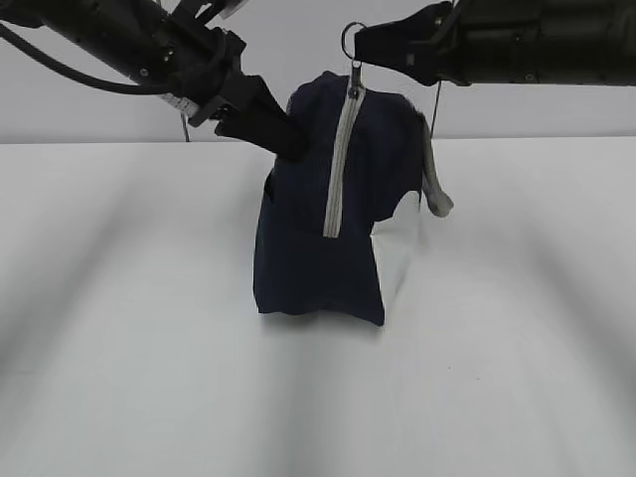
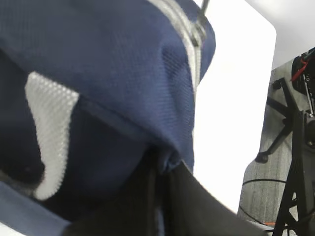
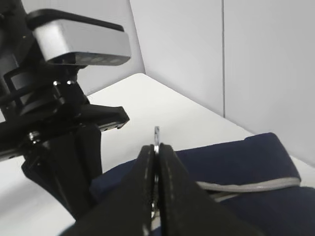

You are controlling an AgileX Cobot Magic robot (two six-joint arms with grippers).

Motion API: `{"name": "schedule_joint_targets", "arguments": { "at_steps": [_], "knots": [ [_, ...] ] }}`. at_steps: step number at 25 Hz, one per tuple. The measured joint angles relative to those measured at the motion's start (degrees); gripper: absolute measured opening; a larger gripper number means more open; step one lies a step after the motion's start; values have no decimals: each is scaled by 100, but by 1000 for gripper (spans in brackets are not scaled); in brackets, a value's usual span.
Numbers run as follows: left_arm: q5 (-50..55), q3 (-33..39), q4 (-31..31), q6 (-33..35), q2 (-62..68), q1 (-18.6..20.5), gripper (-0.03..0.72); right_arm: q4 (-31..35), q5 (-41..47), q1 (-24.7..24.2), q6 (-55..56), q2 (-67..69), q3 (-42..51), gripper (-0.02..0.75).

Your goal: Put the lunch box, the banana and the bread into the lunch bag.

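The dark navy lunch bag (image 1: pixel 318 248) stands upright on the white table, its grey zipper (image 1: pixel 341 159) closed up to the top and its white panel at the lower right. My right gripper (image 1: pixel 360 45) is shut on the metal ring pull (image 1: pixel 352 40) above the bag; in the right wrist view (image 3: pixel 156 147) the ring (image 3: pixel 157 135) sticks out between the pressed fingers. My left gripper (image 1: pixel 293 142) is shut on a fold of the bag's fabric at its upper left; the left wrist view (image 2: pixel 165 169) shows the fabric (image 2: pixel 113 88) pinched. The lunch box, banana and bread are out of view.
A grey loop handle (image 1: pixel 434 184) hangs off the bag's right side. The white table (image 1: pixel 119 328) spreads around the bag, with a pale wall behind. The left wrist view shows the table's edge and a stand (image 2: pixel 295 162) on the floor beyond.
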Motion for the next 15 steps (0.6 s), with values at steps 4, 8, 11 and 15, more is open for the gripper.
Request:
{"name": "schedule_joint_targets", "arguments": {
  "at_steps": [4, 8, 11, 15],
  "knots": [
    [-20, 0, -105, -4, 46, -13, 2, -33, -40, -172, 112, 74, -177, -16],
    [14, 0, -334, -4, 183, -13, 2, -111, -202, -294, 290, 228, -350, -16],
    [1, -6, -398, 12, 212, -13, 2, -168, -225, -294, 526, 361, -587, -16],
    [-26, -6, -428, 24, 232, -13, 2, -458, -170, -294, 851, 583, -976, -16]
  ]
}}
